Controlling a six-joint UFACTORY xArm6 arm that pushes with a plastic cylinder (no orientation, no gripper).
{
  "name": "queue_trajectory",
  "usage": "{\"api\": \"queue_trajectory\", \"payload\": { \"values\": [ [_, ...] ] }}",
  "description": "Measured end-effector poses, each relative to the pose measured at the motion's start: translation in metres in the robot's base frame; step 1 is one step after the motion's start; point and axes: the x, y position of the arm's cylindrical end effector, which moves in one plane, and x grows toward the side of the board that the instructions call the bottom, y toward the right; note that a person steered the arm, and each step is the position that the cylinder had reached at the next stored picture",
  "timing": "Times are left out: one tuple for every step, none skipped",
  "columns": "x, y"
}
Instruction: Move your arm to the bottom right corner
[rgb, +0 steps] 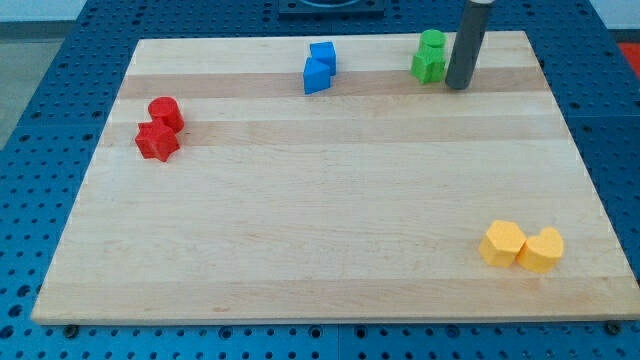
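My tip (458, 86) rests on the wooden board (320, 220) near the view's top right, just right of two green blocks (431, 56) that sit one behind the other. Two yellow blocks stand side by side near the bottom right corner: a hexagon-like one (502, 243) and a heart-like one (541, 249). They are far below my tip. Two blue blocks (319, 68) sit at the top centre. A red cylinder (165, 112) and a red star-like block (157, 141) sit at the left.
The board lies on a blue perforated table (40, 100) that shows on all sides. The arm's base (330, 6) is at the view's top edge.
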Motion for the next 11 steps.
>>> {"api": "queue_trajectory", "payload": {
  "values": [
    [0.005,0.000],
    [0.005,0.000],
    [0.005,0.000],
    [0.005,0.000],
    [0.005,0.000],
    [0.006,0.000],
    [0.029,0.000],
    [0.049,0.044],
    [0.095,0.070],
    [0.173,0.071],
    [0.202,0.106]
  ]
}}
